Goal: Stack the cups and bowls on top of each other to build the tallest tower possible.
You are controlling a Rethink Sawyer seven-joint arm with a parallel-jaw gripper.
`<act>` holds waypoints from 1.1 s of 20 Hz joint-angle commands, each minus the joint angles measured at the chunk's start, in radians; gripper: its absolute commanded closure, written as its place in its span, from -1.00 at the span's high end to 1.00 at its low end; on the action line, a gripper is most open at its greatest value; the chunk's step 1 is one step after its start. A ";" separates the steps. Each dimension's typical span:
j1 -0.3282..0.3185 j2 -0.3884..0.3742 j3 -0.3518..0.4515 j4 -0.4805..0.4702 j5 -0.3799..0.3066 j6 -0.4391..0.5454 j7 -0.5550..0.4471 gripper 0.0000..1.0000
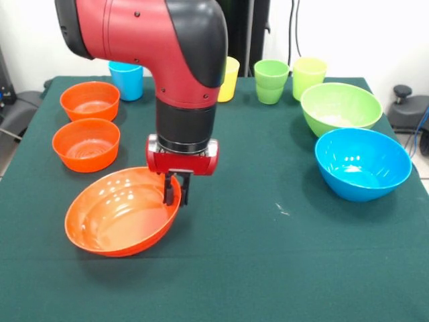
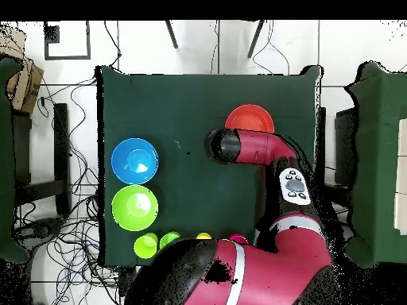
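My gripper [image 1: 177, 192] is shut on the right rim of the wide orange bowl [image 1: 117, 216], which tilts with its held side raised at the front left of the table. From overhead the arm's wrist covers the gripper, and the same bowl [image 2: 250, 119] shows beyond it. Two small orange bowls [image 1: 90, 99] [image 1: 86, 143] sit upright behind it on the left. A sky blue cup [image 1: 127, 79] and a yellow cup [image 1: 230, 78] stand at the back, the yellow one partly behind my arm. No tower stands.
Two light green cups [image 1: 271, 80], one nested in the other, and a yellow-green cup [image 1: 308, 75] stand at the back right. The lime green bowl [image 1: 340, 107] and the blue bowl [image 1: 362, 163] sit along the right side. A pink cup [image 2: 238, 237] peeks out beside my arm.
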 commanded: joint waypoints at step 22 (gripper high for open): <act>0.133 -0.041 -0.020 0.123 0.104 -0.030 0.288 -1.00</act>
